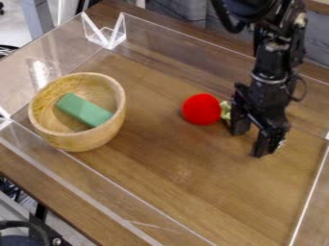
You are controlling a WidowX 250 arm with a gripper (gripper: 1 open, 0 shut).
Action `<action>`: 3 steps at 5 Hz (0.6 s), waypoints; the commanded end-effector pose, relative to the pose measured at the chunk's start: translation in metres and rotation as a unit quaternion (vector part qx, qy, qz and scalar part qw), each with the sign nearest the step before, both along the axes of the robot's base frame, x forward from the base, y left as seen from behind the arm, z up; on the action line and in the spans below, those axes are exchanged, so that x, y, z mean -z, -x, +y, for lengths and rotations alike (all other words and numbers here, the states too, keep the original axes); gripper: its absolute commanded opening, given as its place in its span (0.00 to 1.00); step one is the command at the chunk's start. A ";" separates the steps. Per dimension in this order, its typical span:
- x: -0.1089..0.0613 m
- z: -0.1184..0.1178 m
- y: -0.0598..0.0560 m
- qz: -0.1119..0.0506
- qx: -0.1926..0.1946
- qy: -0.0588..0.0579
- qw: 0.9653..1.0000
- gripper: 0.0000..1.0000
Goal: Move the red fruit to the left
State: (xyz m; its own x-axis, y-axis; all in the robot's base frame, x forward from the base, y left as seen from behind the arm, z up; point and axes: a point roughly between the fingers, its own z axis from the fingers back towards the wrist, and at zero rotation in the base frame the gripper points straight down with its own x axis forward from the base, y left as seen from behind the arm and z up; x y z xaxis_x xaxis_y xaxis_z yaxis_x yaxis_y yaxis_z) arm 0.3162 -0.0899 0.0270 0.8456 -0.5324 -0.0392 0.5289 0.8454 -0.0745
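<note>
Brown wood-look counter (193, 197) stretches under everything, with a clear guard standing along its far edge. On it, right of the middle, sits the red fruit (201, 109), its round side toward the camera and its pale green stem (226, 110) pointing right. My black tool (257, 142) is beside it on that stem side, reaching down near the counter. I judge the jaws to be spread, with nothing gripped, though the dark fingers blur together. That placing makes sense to me: from the right, the tool could either nudge the fruit leftward or straddle it for a grip. Whether they touch, I can't tell; the stem end lies right against the dark shape in this view. Farther out, at the left, the wooden bowl (115, 116) holds the green block (85, 110), which leans on the inside. The bowl limits how far left I'd send the fruit, since a round thing may roll.
</note>
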 end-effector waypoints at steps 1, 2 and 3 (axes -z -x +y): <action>-0.014 0.014 -0.016 -0.027 0.000 0.009 1.000 1.00; -0.012 0.031 -0.020 -0.028 0.000 0.014 1.000 1.00; -0.014 0.038 -0.021 -0.030 0.010 0.017 0.999 1.00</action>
State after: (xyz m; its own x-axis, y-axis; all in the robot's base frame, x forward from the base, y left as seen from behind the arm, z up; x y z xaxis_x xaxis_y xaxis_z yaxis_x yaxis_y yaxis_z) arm 0.3269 -0.0522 0.0245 0.8350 -0.5497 -0.0244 0.5454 0.8327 -0.0953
